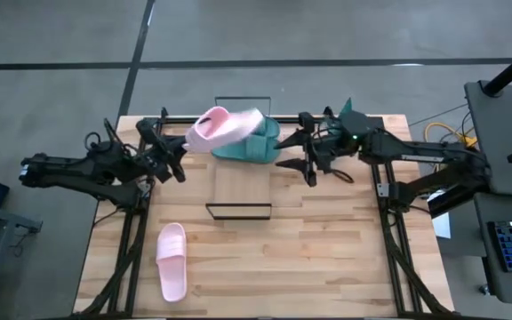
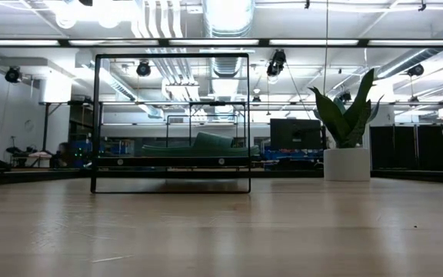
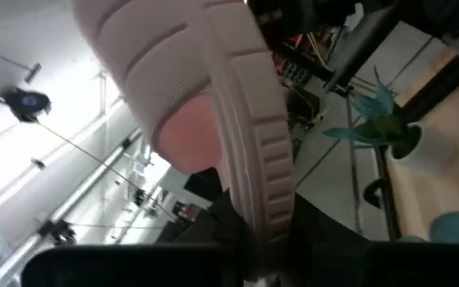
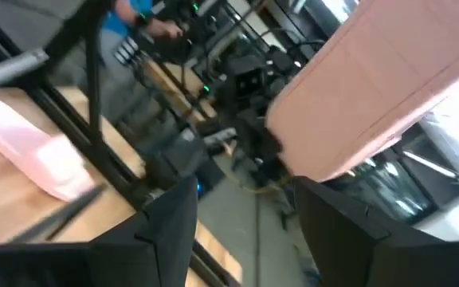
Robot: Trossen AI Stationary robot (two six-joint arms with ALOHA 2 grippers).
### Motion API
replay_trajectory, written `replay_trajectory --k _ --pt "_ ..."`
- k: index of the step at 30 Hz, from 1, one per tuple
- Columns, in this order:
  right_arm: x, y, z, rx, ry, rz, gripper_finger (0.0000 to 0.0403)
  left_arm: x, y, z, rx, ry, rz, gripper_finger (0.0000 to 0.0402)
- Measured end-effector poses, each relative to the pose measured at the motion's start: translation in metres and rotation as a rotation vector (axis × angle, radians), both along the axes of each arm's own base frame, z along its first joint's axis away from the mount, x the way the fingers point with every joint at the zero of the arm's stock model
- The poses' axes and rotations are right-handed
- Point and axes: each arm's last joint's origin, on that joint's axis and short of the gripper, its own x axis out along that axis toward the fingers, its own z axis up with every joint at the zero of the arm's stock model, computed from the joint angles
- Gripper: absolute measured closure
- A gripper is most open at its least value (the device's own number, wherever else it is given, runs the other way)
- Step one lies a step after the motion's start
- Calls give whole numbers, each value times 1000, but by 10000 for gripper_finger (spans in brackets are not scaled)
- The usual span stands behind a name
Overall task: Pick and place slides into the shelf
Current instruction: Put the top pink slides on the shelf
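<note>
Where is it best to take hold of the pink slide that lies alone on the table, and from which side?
Probably from above: the pink slide lies flat with its strap upward. Grip the strap, or pinch across the sole's long edges; space around it looks free.

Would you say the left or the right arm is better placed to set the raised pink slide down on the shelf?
Left: the left gripper already holds the raised pink slide above the shelf. The right gripper is open beside it.

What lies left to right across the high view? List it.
Left pincer shut on a pink slide → teal slides on the shelf → right pincer, open. Another pink slide lies apart, nearer the front.
</note>
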Motion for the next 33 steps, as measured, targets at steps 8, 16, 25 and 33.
replay_trajectory --k 8,16,25,33 --pt "-20 7 18 -134 -74 -179 201 14 0 -19 -22 118 53 384" --pt "-37 8 29 -164 -99 -267 200 32 -1 -41 -52 281 98 384" --pt "-38 7 31 -89 -17 -306 200 44 -3 -45 -40 334 53 384" --pt "8 1 38 -141 178 -316 200 62 -5 -47 -36 375 44 384"
